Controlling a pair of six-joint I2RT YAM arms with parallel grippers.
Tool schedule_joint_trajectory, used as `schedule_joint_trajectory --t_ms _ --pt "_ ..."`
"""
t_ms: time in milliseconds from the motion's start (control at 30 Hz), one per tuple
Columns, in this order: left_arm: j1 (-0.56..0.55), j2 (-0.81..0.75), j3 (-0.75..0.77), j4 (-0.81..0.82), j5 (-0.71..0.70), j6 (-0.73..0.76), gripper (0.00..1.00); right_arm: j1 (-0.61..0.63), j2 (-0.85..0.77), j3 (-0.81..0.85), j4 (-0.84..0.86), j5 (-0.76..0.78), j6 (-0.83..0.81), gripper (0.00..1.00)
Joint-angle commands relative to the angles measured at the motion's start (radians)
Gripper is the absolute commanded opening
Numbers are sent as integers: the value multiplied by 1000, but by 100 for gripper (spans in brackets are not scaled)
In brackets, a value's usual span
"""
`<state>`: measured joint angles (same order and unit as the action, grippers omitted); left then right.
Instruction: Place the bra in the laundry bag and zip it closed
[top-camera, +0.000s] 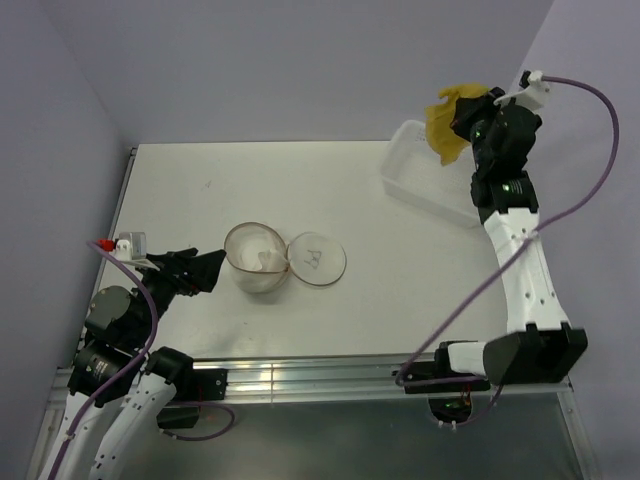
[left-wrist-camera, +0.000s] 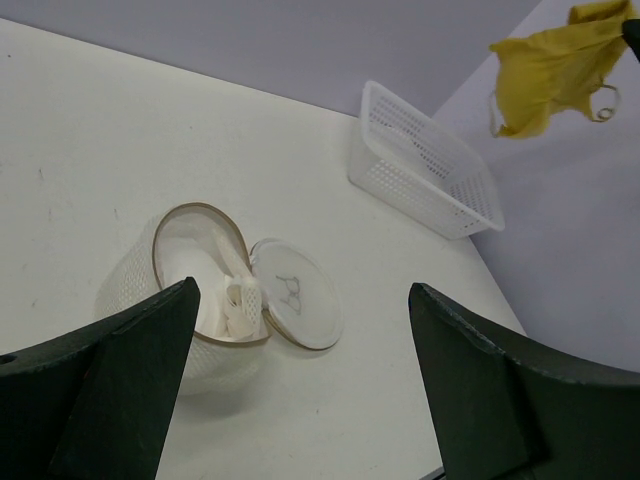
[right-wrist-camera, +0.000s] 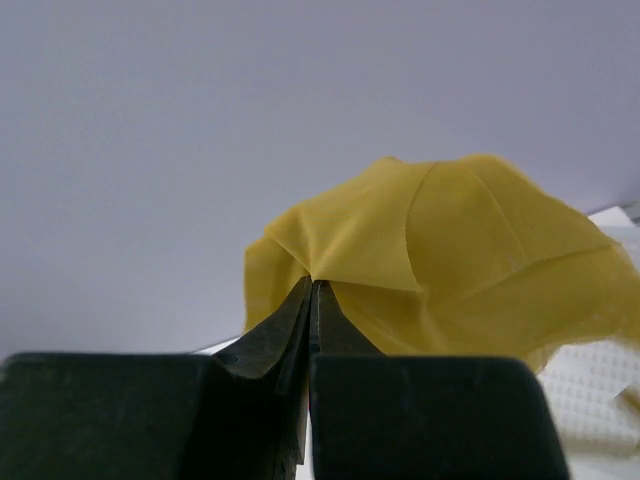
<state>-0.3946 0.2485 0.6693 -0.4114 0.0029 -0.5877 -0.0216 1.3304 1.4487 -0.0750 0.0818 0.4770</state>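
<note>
A flat white rectangular table (top-camera: 200, 190) is carrying two things. A small round drum-shaped cream-white mesh laundry bag (top-camera: 256, 265) is sitting upright near the middle, its mouth gaping upward. Its circular flap lid (top-camera: 317, 260) is lying flat on the tabletop, touching the bag's right side. A white perforated rectangular plastic basket (top-camera: 420, 175) is resting well apart from the bag, beyond it and to its right, at the far right corner.

- bra (right-wrist-camera: 450, 250): soft yellow cloth, matt, creased
- laundry bag (left-wrist-camera: 140, 290): white mesh cloth, thin smooth tan rim
- basket (left-wrist-camera: 420, 165): white perforated plastic, little gloss
- desk (top-camera: 200, 190): smooth, matt white
- right claw (right-wrist-camera: 312, 290): dark, matt, hard-looking
</note>
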Motion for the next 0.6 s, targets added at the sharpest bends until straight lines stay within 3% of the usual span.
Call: schedule_joint_trajectory --t_ms 0,100,200,300,333,433,567 --pt "5 11 -2 34 11 -1 92 17 -135 -153 15 -74 20 0" --pt "5 35 -8 75 51 -11 92 116 -303 -425 113 -100 125 0" --pt "5 90 -5 112 127 -18 91 193 -460 -707 201 24 199 1" --pt "5 159 6 167 239 -35 89 226 -549 -858 164 62 250 59" --pt "7 175 10 196 262 -52 89 226 -560 -864 86 67 224 83" --pt "3 233 6 261 325 -95 86 227 -628 -867 -20 91 164 86" --pt "-54 316 -13 356 347 -142 82 226 -730 -913 -35 79 150 82"
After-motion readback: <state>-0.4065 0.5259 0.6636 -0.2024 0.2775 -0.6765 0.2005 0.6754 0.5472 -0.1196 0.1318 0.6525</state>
